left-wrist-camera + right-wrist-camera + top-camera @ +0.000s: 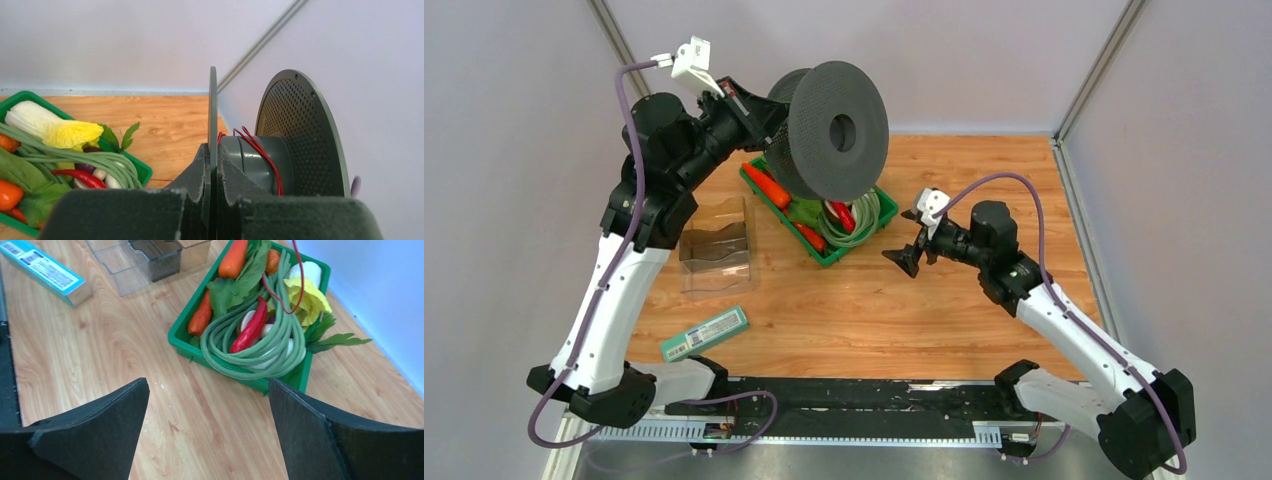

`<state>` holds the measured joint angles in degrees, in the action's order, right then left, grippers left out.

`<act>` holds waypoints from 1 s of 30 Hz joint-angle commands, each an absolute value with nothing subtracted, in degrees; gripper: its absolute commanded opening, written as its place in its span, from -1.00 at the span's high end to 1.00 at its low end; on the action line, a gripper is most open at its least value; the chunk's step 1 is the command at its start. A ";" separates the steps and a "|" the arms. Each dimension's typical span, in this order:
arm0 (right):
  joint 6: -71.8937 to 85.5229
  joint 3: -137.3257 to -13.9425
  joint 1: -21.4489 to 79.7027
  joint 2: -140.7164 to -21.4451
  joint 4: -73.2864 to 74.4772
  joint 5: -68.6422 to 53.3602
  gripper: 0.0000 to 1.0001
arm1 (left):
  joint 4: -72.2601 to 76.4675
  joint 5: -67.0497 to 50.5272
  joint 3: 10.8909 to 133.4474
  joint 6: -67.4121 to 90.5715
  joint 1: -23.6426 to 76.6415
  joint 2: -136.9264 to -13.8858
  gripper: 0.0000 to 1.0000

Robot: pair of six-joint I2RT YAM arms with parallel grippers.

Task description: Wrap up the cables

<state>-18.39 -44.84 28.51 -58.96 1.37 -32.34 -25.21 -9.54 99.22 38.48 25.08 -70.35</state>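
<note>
My left gripper (769, 120) is shut on the near flange of a dark grey perforated spool (839, 130) and holds it in the air over the green tray. In the left wrist view the fingers (200, 165) pinch the thin flange (213, 110), and the thin red wire (260, 155) lies in a few turns round the spool's hub. In the right wrist view a loose length of the red wire (296, 285) hangs down over the vegetables. My right gripper (904, 255) is open and empty, just right of the tray, well above the table (208, 385).
The green tray (824, 258) holds carrots, a red chilli, cabbage and looped green beans (250, 352). A clear plastic container (716, 255) and a teal box (706, 333) lie on the left. White walls close the back and both sides.
</note>
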 commanded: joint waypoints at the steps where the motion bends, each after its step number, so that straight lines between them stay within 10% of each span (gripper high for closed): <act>1: -20.58 -44.03 29.18 -58.01 -2.63 -23.83 -0.92 | -23.92 -3.96 103.98 44.21 25.05 -71.63 1.00; 14: 10.53 -47.90 33.56 -66.70 -23.28 -34.37 -1.00 | -14.77 -6.51 102.57 46.93 25.05 -69.96 1.00; 30: 32.16 -57.30 35.95 -75.66 -19.33 -1.06 -0.97 | -7.47 -0.26 101.34 59.23 25.22 -70.92 1.00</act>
<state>24.21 -54.28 36.07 -73.14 -19.25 -8.36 -14.70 -1.87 99.04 53.52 25.08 -70.67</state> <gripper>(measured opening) 0.990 0.026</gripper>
